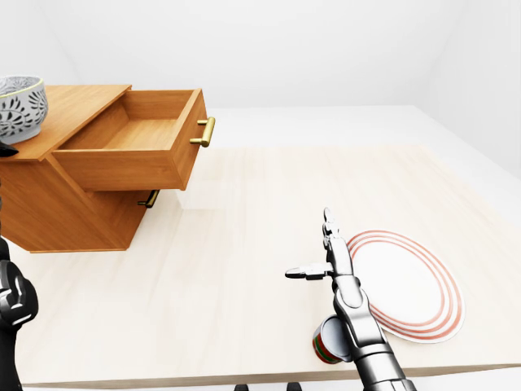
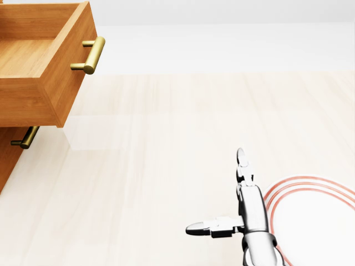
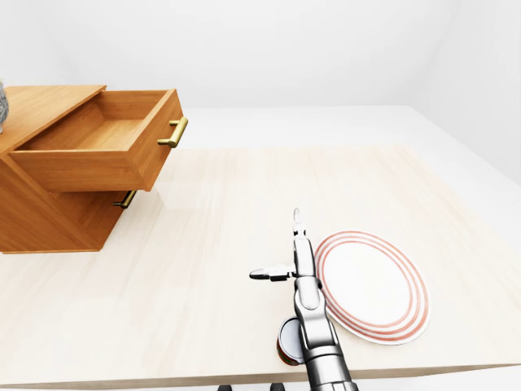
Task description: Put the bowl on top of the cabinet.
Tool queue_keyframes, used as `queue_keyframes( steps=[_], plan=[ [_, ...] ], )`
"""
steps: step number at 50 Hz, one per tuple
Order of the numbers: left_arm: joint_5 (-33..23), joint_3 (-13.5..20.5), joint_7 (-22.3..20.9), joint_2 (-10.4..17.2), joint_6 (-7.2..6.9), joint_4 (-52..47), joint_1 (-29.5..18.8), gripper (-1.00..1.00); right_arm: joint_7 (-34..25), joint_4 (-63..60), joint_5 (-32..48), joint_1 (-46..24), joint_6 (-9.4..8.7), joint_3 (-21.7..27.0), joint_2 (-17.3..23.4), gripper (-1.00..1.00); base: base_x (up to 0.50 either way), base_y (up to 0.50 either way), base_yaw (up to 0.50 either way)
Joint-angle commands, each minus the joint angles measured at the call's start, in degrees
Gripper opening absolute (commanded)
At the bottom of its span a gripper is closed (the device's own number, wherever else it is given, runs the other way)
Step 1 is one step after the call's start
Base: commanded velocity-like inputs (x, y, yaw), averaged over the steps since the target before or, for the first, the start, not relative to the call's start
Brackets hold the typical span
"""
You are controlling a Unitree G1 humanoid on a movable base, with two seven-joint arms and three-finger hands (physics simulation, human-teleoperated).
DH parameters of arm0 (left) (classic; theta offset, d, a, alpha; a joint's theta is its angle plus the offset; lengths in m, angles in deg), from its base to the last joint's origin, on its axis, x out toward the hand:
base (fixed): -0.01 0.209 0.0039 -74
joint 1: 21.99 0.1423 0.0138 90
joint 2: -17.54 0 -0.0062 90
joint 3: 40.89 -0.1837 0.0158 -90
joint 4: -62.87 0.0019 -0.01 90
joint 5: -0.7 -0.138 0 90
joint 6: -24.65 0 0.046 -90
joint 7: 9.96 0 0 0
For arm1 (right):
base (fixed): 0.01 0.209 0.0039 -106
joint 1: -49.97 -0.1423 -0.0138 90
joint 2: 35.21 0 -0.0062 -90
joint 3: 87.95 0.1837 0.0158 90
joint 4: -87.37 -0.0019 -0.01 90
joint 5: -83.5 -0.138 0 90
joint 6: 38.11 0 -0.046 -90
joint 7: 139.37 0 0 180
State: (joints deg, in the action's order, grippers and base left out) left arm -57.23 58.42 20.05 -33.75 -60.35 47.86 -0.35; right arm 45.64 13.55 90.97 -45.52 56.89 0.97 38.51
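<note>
The patterned grey-and-white bowl (image 1: pixel 18 108) stands on top of the wooden cabinet (image 1: pixel 65 208), at the far left of the left-eye view. Only a sliver of the bowl (image 3: pixel 2 106) shows in the right-eye view. The cabinet's top drawer (image 1: pixel 134 147) is pulled out and holds nothing I can see. My left arm (image 1: pixel 12 297) rises along the left edge below the bowl, and its hand is mostly cut off. My right hand (image 1: pixel 309 244) hovers over the table beside a plate, open, fingers spread, holding nothing.
A white plate with red rings (image 1: pixel 407 285) lies at the table's lower right. A small red-and-green cup (image 1: pixel 328 340) sits by the near edge, partly under my right forearm. The light wooden table (image 1: pixel 244 204) stretches between cabinet and plate. A brass handle (image 2: pixel 91 54) juts from the drawer.
</note>
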Motion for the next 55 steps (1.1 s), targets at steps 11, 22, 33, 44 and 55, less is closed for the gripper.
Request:
queue_keyframes(
  steps=[11, 22, 33, 44, 55],
  plan=[
    [0.4, -2.5, 0.0, -3.0, 0.00, -0.5, -1.0, 1.00, 0.2, 1.0, 0.2, -0.4, 0.00, -0.2, -0.2, 1.00, 0.00, 0.00, 0.00],
    [2.0, -2.6, 0.0, -4.7, 0.00, -6.0, -3.3, 1.00, 0.2, 0.2, 0.4, 0.0, 0.00, -0.4, -0.2, 1.00, 0.00, 0.00, 0.00],
    [11.5, 2.3, 0.0, -6.7, 0.00, -27.3, 3.7, 1.00, 0.1, 0.4, 0.4, 0.1, 0.00, -0.4, -0.2, 1.00, 0.00, 0.00, 0.00],
    [25.7, 9.3, -3.3, -9.5, 0.00, -65.9, 16.6, 1.00, 0.2, 0.1, 0.4, 0.1, 0.00, -0.4, -0.3, 1.00, 0.00, 0.00, 0.00],
    [29.7, 11.2, -9.8, -13.6, 0.00, -86.2, 23.6, 1.00, 0.3, -0.9, 0.5, 0.5, -0.29, -0.4, -0.2, 1.00, 0.00, 0.00, 0.00]
  ],
)
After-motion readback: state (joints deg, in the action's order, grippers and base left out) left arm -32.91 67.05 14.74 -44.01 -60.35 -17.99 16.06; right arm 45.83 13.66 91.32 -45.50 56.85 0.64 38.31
